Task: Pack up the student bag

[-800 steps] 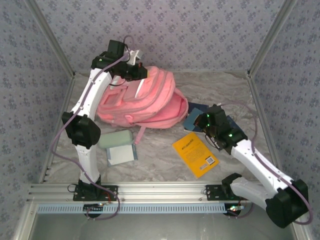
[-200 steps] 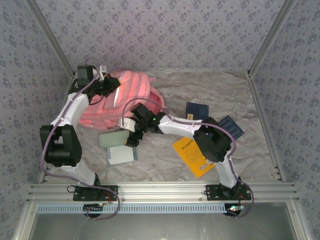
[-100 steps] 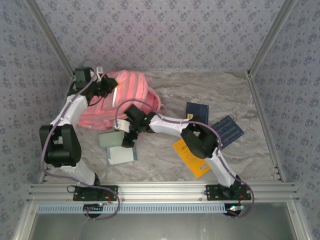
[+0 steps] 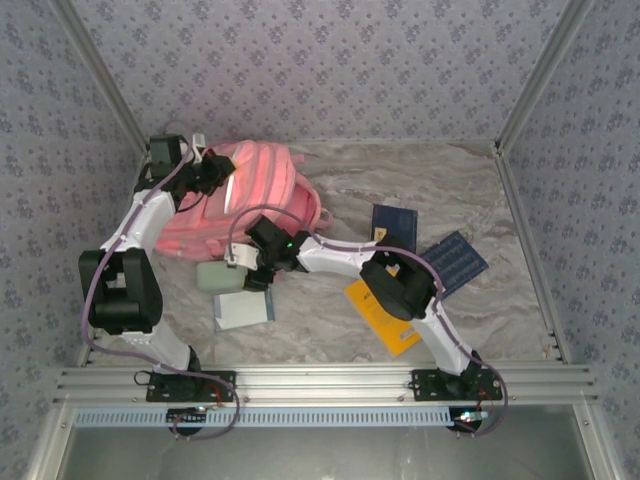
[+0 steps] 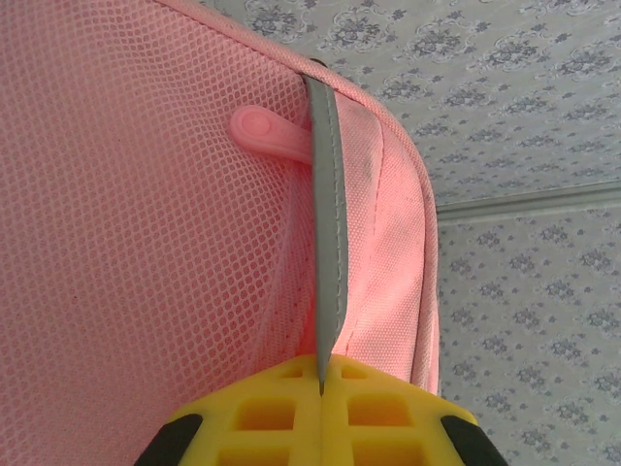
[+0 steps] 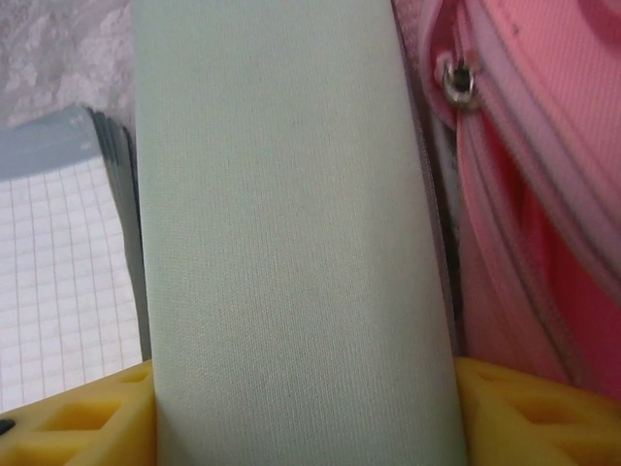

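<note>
Top external view: at 10 o'clock on the marble-patterned table [image 4: 490,195], the left gripper [image 4: 222,176] has its yellow fingers pressed together, pinching a grey reflective strip [image 5: 327,214] of the student bag [image 4: 265,185]. The bag is soft pink fabric with a mesh panel and a rubbery pink zip pull [image 5: 267,131]. At the bag's 6 o'clock lies a smooth, rectangular pale green pouch [image 4: 212,277], clamped across its long edges by the right gripper [image 4: 245,272]. A grid-ruled notepad [image 4: 243,310] sits just beside the pouch at 5 o'clock. Toward 3 o'clock lie a yellow book [image 4: 398,332], its print unreadable, a dark blue book [image 4: 393,222] and a ribbed blue pad [image 4: 458,258].
</note>
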Robot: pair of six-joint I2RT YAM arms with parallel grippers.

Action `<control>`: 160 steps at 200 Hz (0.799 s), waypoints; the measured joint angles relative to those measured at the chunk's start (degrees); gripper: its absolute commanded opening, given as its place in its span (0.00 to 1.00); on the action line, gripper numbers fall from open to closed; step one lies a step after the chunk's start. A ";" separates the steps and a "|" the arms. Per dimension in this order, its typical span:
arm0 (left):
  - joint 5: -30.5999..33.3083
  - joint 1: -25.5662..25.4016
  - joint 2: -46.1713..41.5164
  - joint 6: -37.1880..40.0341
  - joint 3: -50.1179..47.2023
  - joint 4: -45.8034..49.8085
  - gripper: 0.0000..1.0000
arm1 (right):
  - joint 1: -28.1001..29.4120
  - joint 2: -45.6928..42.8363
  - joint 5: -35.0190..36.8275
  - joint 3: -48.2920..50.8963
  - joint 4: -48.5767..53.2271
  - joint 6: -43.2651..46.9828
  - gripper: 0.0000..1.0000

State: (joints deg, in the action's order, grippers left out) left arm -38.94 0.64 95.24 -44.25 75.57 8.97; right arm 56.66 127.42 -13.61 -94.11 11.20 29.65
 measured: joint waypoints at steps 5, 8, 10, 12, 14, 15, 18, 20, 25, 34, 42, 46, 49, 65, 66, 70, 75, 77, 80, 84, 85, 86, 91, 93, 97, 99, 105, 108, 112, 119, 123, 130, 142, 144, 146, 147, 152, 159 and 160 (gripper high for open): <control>0.00 0.02 0.00 0.02 0.00 0.00 0.00 | 0.00 -0.63 0.37 0.98 -0.35 0.13 0.62; 0.00 0.02 0.00 0.00 0.00 0.00 0.00 | 0.00 -1.07 0.52 1.62 -0.59 0.22 0.61; 0.00 0.02 0.00 0.02 0.00 -0.02 0.00 | 0.00 -1.36 0.68 2.03 -0.79 0.22 0.61; 0.00 0.02 0.00 0.02 0.00 0.00 0.00 | 0.00 -1.49 0.85 2.32 -0.90 0.22 0.61; 0.00 0.02 0.00 0.02 0.00 -0.02 0.00 | 0.00 -1.75 0.90 2.69 -1.05 0.24 0.61; 0.00 0.02 0.00 0.02 0.00 0.00 0.00 | 0.00 -1.92 0.92 2.93 -1.09 0.24 0.61; 0.00 0.02 0.00 0.02 0.00 0.00 0.00 | 0.00 -2.32 1.22 3.50 -1.29 0.24 0.61; 0.00 0.02 0.00 0.02 0.00 0.00 0.00 | 0.00 -2.56 1.27 3.89 -1.46 0.24 0.61; 0.00 0.02 0.00 0.02 0.00 0.00 0.00 | -0.02 -3.23 1.62 4.74 -1.73 0.24 0.61; -0.02 0.07 0.00 0.02 0.00 0.00 0.00 | -0.09 -4.50 2.03 6.51 -2.25 0.26 0.60; -0.04 0.11 0.00 0.02 0.00 0.00 0.00 | -0.17 -5.86 2.25 8.02 -2.71 0.26 0.60; -0.04 0.13 0.00 0.02 0.00 0.00 0.00 | -0.31 -6.62 2.34 8.83 -2.93 0.24 0.59; -0.04 0.13 0.00 0.02 0.00 0.00 0.00 | -0.35 -7.21 2.32 9.31 -3.06 0.22 0.59; -0.17 0.20 0.00 0.04 0.00 0.00 0.00 | -0.74 -10.82 2.36 12.41 -4.39 -0.07 0.56; -0.20 0.20 0.00 0.04 0.00 -0.02 0.00 | -0.76 -10.99 2.34 12.57 -4.50 -0.09 0.56; -0.22 0.22 0.00 0.02 0.00 -0.02 0.00 | -0.90 -12.17 2.34 13.42 -4.85 -0.28 0.56; -0.22 0.24 0.00 0.04 0.00 0.00 0.00 | -1.05 -13.49 2.40 14.53 -5.53 -0.52 0.55; -0.22 0.26 0.00 0.04 0.00 -0.02 0.00 | -1.09 -13.94 2.45 14.86 -5.70 -0.63 0.55; -0.22 0.28 0.00 0.04 0.00 -0.02 0.00 | -1.18 -15.02 2.58 15.82 -6.32 -0.90 0.55; -0.22 0.33 0.00 0.04 0.00 0.00 0.00 | -1.27 -16.28 2.54 16.83 -6.86 -1.22 0.54; -0.22 0.35 0.00 0.04 0.00 -0.02 0.00 | -1.31 -16.74 2.69 17.27 -7.13 -1.38 0.54; -0.22 0.35 0.00 0.04 0.00 -0.02 0.00 | -1.33 -16.96 2.73 17.49 -7.26 -1.42 0.54; -0.26 0.39 0.00 0.04 0.00 -0.02 0.00 | -1.44 -18.75 2.80 19.08 -8.00 -2.03 0.53; -0.26 0.39 0.00 0.04 0.00 -0.02 0.00 | -1.46 -19.52 2.89 19.82 -8.48 -2.32 0.53; -0.28 0.44 0.00 0.04 0.00 -0.02 0.00 | -1.51 -20.96 2.95 21.14 -9.14 -2.80 0.52; -0.31 0.44 0.00 0.04 0.00 -0.02 0.00 | -1.57 -21.70 3.19 21.92 -9.64 -3.08 0.52; -0.42 0.48 0.00 0.04 0.00 -0.04 0.00 | -1.66 -23.87 3.50 24.02 -10.43 -3.85 0.51; -0.44 0.48 0.00 0.04 0.00 -0.04 0.00 | -1.66 -24.96 3.67 25.11 -11.02 -4.31 0.50; -0.42 0.48 0.00 0.02 0.00 -0.04 0.00 | -1.68 -26.45 4.20 26.67 -11.67 -4.87 0.49; -0.44 0.48 0.00 0.02 0.00 -0.09 0.00 | -1.66 -28.98 5.16 29.33 -12.52 -5.92 0.49; -0.48 0.48 0.00 0.02 0.00 -0.09 0.00 | -1.64 -30.18 5.51 30.67 -12.87 -6.49 0.49; -0.55 0.48 0.00 0.00 0.00 -0.11 0.00 | -1.49 -32.41 6.64 33.11 -13.27 -7.91 0.47; -0.63 0.48 0.02 0.00 0.00 -0.17 0.00 | -1.20 -35.56 8.52 36.89 -13.88 -10.34 0.46; -0.63 0.48 0.02 0.00 0.00 -0.20 0.00 | -1.11 -36.20 8.90 37.62 -13.94 -10.93 0.46; -0.63 0.48 0.02 0.00 0.00 -0.20 0.00 | -1.05 -36.68 9.31 38.29 -14.05 -11.43 0.46; -0.63 0.48 0.02 0.00 0.00 -0.20 0.00 | -1.03 -36.85 9.51 38.51 -14.05 -11.58 0.46; -0.63 0.48 0.02 0.00 0.00 -0.20 0.00 | -0.81 -38.16 10.43 40.04 -13.90 -12.90 0.46; -0.63 0.48 0.02 0.02 0.00 -0.20 0.00 | -0.50 -39.69 11.78 41.86 -13.68 -14.67 0.46; -0.63 0.48 0.02 0.02 0.00 -0.20 0.00 | -0.44 -39.98 12.11 42.21 -13.57 -15.06 0.47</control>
State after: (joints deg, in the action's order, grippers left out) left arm -39.57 1.13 95.26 -44.23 75.57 8.78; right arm 56.23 87.44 -1.50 -51.90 -2.37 14.59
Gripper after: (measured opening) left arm 0.041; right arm 0.604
